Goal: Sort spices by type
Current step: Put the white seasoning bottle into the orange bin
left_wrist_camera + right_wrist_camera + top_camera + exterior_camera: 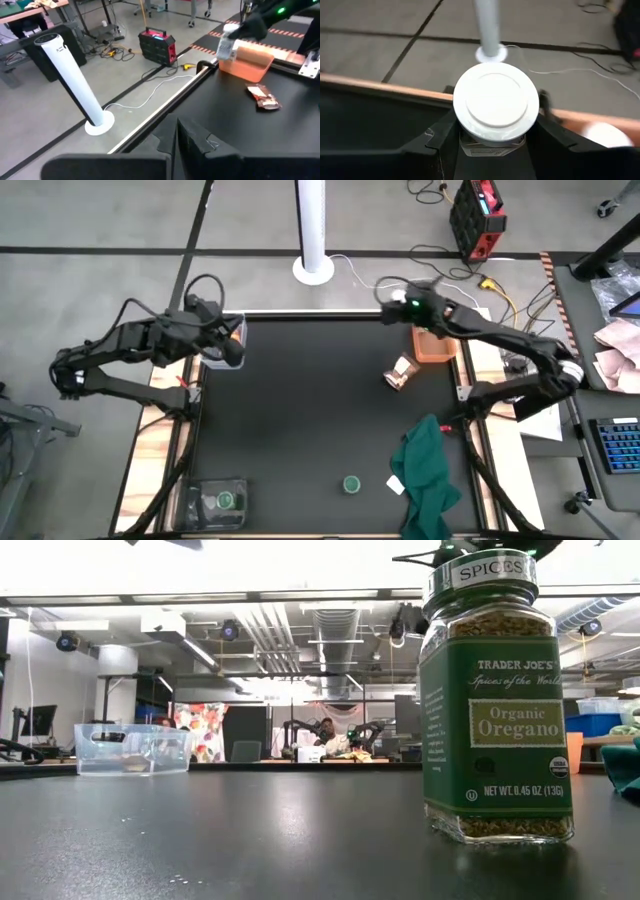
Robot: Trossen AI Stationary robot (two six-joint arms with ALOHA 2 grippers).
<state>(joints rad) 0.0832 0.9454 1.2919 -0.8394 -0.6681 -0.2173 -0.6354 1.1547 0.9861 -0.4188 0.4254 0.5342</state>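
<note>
My right gripper (pixel 415 305) is shut on a clear jar with a white cap (pixel 496 102), up over the table's far edge beside an orange tray (pixel 436 346). The left wrist view shows this jar (pixel 227 44) above the tray (pixel 248 62). A copper foil packet (pixel 400 372) lies flat on the black mat near the tray. One green-lidded oregano jar (pixel 351 483) stands upright near the near edge and looms large in the low view (pixel 497 700). Another green-lidded jar (pixel 226 500) sits in a clear bin (pixel 214 498). My left gripper (pixel 232 352) waits shut at the far left corner. My right gripper pinches the clear jar between its two fingers (pixel 440 142), one on each side of the body just under the white cap (pixel 492 146). The fingers come from above, with the cap facing the wrist. The jar is lifted clear of the table.
A dark green cloth (pixel 430 470) lies crumpled by the near right edge with a white paper scrap (pixel 396 485) beside it. A white pole (pixel 313 225) stands beyond the far edge. A second clear bin (pixel 132 748) shows far off in the low view. Bare black mat fills the middle.
</note>
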